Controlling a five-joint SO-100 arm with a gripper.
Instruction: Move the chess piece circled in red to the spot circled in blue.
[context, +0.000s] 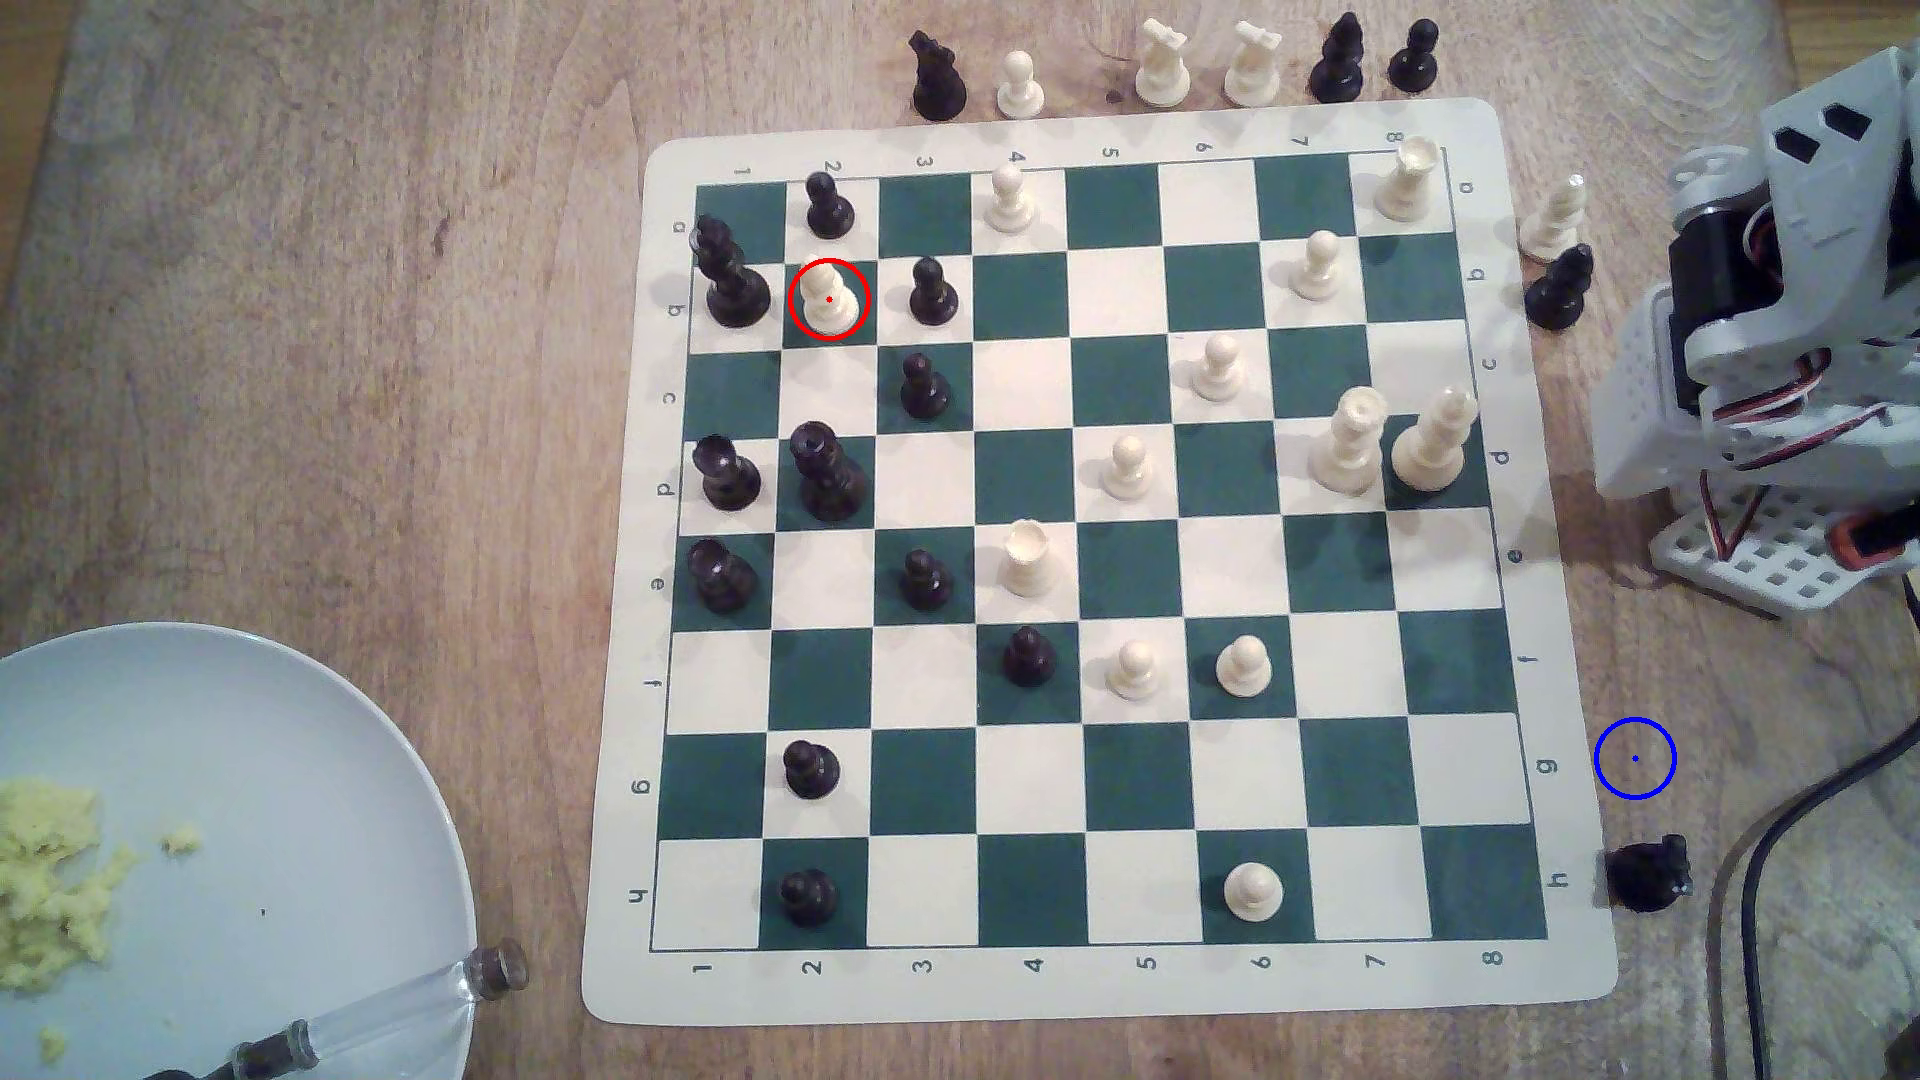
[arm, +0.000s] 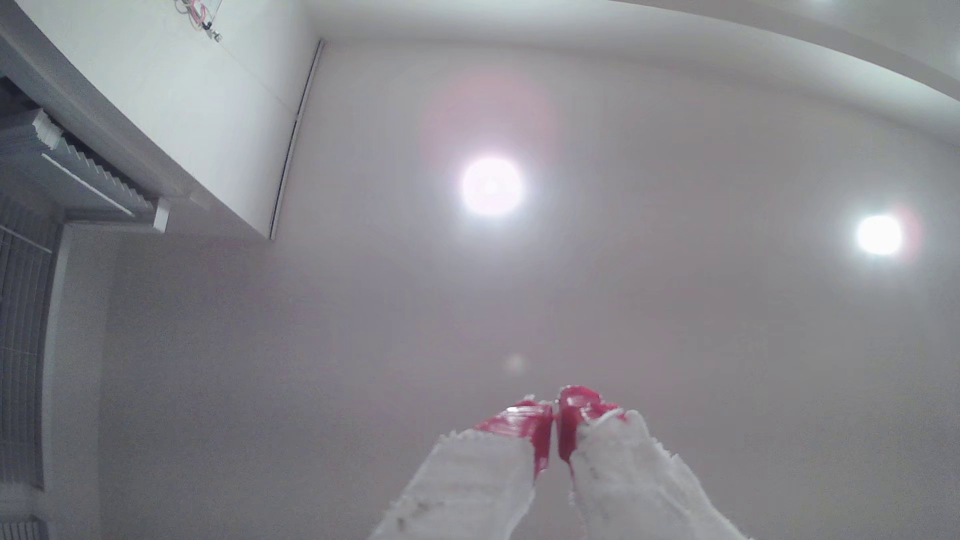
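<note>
The red-ringed pawn (context: 828, 294) stands on the board (context: 1081, 981) at b2, between 2 black pieces. The blue ring (context: 1634, 758) marks bare desk (context: 312, 363) beside row g. Jaws together, holding nothing, tips aimed at the ceiling (arm: 675, 311).

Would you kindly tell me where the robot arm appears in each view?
Exterior view: the arm sits folded at the exterior view's right edge, beside the chessboard.
Wrist view: its red-tipped white fingers, pressed together, point at the ceiling.
Shared landmark: the arm's white printed plastic.
</note>
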